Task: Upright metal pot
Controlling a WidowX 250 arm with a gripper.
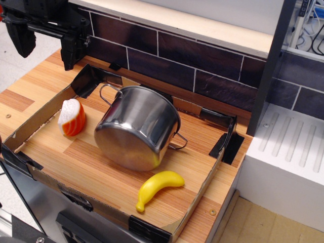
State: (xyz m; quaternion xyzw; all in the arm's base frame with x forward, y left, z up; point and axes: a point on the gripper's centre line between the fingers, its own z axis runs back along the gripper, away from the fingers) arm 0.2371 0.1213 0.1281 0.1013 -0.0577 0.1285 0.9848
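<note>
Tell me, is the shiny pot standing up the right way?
No, the metal pot lies tipped on its side, its flat bottom facing the camera.

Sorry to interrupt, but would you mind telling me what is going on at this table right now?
A robot arm is meant to stand a metal pot upright. The pot lies tipped on its side in a shallow cardboard tray, flat bottom facing the camera. The claw hangs above the tray's far left corner, touching nothing; whether it is open is unclear. A toy banana lies in front of the pot, and an orange-and-white toy sits to its left.
</note>
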